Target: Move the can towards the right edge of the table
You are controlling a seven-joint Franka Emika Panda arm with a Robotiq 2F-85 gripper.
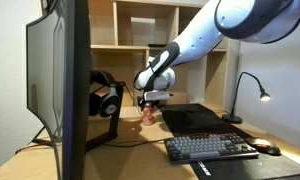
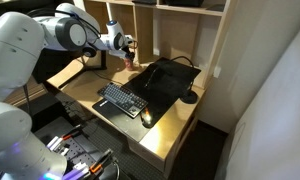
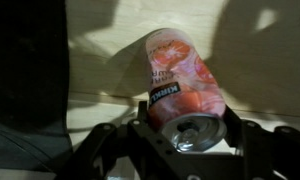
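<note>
Can (image 3: 183, 85), pink-red with pale markings and a silvery top, sits between the two fingers (image 3: 142, 120) of the gripper (image 3: 190, 128) in the wrist view. The jaws stand against both sides of the can near its top and look clamped on it. Light wood of the table (image 3: 100, 30) shows behind the can, with a dark area to one side. In both exterior views the can (image 1: 147, 116) (image 2: 129, 61) is upright directly under the gripper (image 1: 149, 103) (image 2: 126, 52), at or just above the table surface; contact with the wood cannot be told. It stands towards the back of the table (image 1: 140, 155), between the headphones (image 1: 105, 95) on their stand and the black desk mat (image 1: 195, 120), just beside the mat's edge. A keyboard (image 1: 210, 148) and mouse (image 1: 263, 148) lie nearer the front, a desk lamp (image 1: 252, 92) stands beyond the mat, and a monitor (image 1: 60, 75) fills the near foreground. A pale shelf unit (image 1: 140, 30) stands behind.
</note>
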